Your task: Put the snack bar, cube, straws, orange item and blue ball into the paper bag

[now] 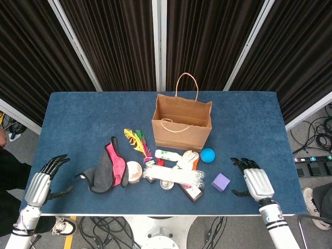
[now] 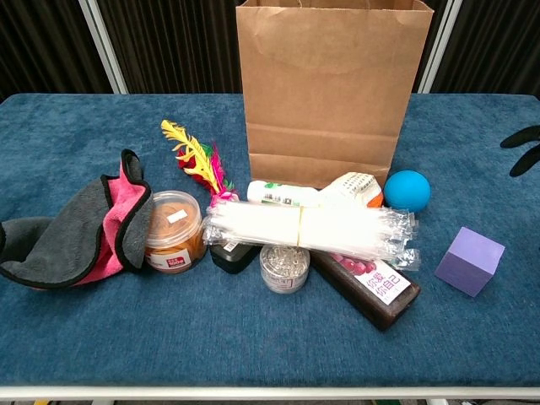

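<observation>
Head view: paper bag (image 1: pixel 182 122), upright, open-topped, on the bench (image 1: pixel 83 119). Before it: straws (image 1: pixel 175 176) overlying and part-hiding the snack bar (image 1: pixel 192 194); cube (image 1: pixel 220 182); blue ball (image 1: pixel 208 155); orange item (image 1: pixel 194 163), mostly hidden. Right hand (image 1: pixel 257 182) and left hand (image 1: pixel 39 185) spread, empty.

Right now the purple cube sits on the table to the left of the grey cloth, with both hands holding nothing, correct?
Not quite. The head view shows the purple cube far right of the grey cloth, near the right hand. The left hand and right hand hold nothing.

Empty right robot hand (image 1: pixel 255 182) beside purple cube (image 1: pixel 220 182)
</observation>
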